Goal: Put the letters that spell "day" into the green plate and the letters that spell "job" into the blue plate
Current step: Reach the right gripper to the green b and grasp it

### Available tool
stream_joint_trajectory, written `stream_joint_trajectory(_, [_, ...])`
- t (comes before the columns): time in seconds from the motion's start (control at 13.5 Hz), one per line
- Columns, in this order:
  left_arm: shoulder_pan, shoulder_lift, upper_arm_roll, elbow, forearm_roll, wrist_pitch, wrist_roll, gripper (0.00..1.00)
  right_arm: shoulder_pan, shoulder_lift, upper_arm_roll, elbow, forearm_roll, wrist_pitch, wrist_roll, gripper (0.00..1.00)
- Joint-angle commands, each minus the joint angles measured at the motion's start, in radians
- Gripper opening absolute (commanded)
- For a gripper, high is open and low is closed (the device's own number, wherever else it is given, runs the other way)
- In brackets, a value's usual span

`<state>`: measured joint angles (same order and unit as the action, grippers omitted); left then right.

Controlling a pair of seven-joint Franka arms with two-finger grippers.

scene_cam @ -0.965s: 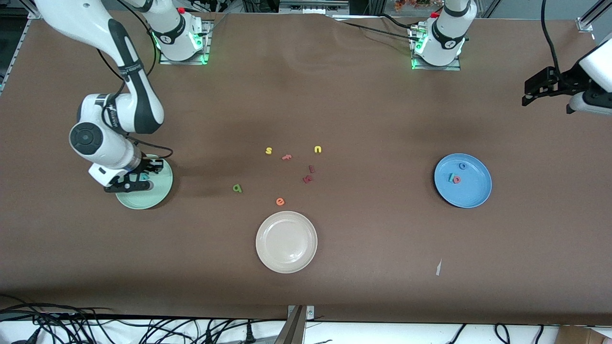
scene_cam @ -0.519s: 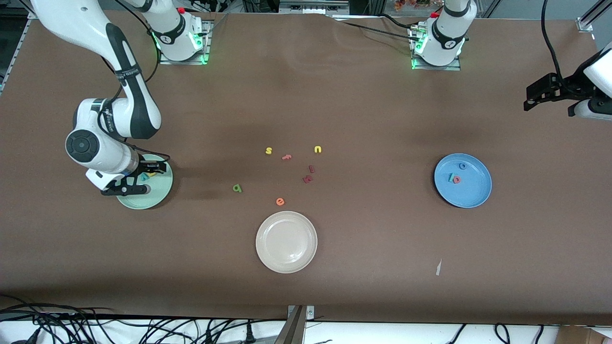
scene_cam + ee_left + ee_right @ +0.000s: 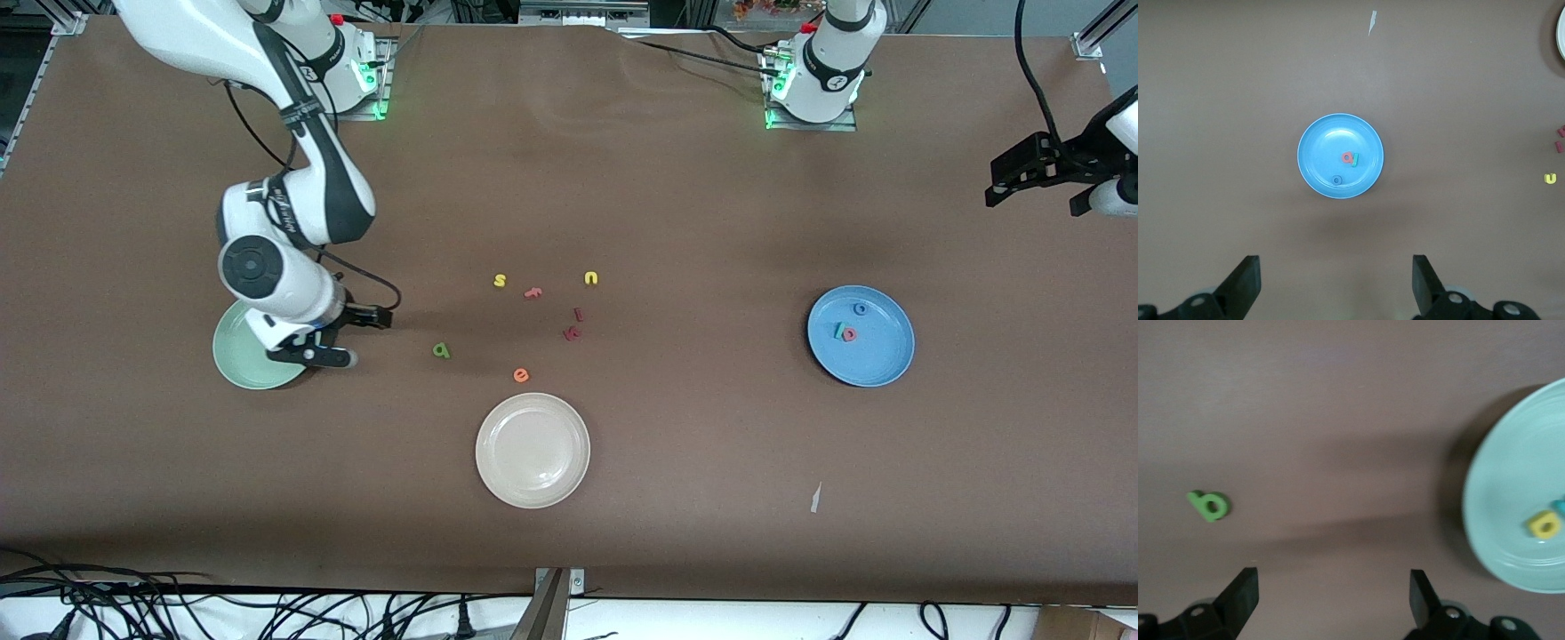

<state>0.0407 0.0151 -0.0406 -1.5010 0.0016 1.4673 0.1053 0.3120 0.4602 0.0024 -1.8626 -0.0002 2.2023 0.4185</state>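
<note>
Brown desk: right gripper (image 3: pixel 342 336), jaws wide and empty, hovers beside green plate (image 3: pixel 238 364); green letter (image 3: pixel 441 350) lies at its 3 o'clock. Centre over it, descend square. Left gripper (image 3: pixel 1031 173) waits, jaws wide.

A yellow letter (image 3: pixel 1543 524) and a teal letter (image 3: pixel 1559 505) are seen in the green plate (image 3: pixel 233 360). A dark green letter (image 3: pixel 441 351) lies on the table. A blue ring (image 3: pixel 860 308), red letter (image 3: pixel 850 334) and teal hook (image 3: pixel 838 331) are held in the blue plate (image 3: pixel 880 364).
</note>
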Motion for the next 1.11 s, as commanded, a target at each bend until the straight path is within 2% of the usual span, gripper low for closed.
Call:
stream_joint_trajectory(0.0, [0.001,0.019,-0.002,0.035,0.029,-0.021,-0.001,1.00,0.010,0.102,0.039,0.101,0.020,0.011,0.028,1.00])
stream_joint_trajectory(0.3, [0.001,0.019,-0.002,0.035,0.029,-0.021,-0.006,1.00,0.076,0.238,0.042,0.209,0.009,0.054,0.029,1.00])
stream_joint_trajectory(0.59, [-0.001,0.019,-0.002,0.035,0.031,-0.019,-0.001,1.00,0.099,0.279,0.041,0.207,-0.024,0.135,0.026,0.99])
stream_joint_trajectory(0.74, [0.001,0.019,-0.002,0.035,0.031,-0.019,-0.002,1.00,0.099,0.281,0.041,0.206,-0.055,0.134,0.016,0.90])
stream_joint_trajectory(0.89, [0.001,0.019,-0.002,0.035,0.029,-0.021,-0.002,1.00,0.098,0.281,0.042,0.206,-0.055,0.132,0.006,0.75])
stream_joint_trajectory(1.04, [0.001,0.019,-0.002,0.035,0.029,-0.021,-0.004,1.00,0.098,0.281,0.041,0.206,-0.055,0.134,-0.001,0.66])
